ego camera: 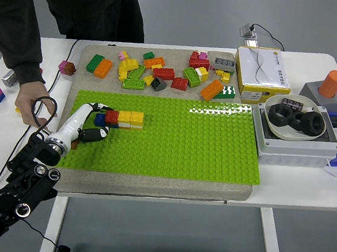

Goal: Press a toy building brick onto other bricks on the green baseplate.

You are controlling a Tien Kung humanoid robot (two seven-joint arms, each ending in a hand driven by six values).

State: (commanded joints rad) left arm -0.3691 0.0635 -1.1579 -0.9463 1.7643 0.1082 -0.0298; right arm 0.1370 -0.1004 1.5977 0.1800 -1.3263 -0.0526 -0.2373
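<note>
White table (150, 182), studded green baseplate (179, 139), left hand (92, 123) fingers loosely spread beside red brick (112, 116).

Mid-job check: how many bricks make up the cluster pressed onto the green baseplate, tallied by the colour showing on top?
Red brick: 1
Yellow bricks: 2
Blue brick: 1
Total: 4 visible from above; any lower layers can't be counted.

Left hand (93, 125) beside stacked bricks (122, 119)
</note>
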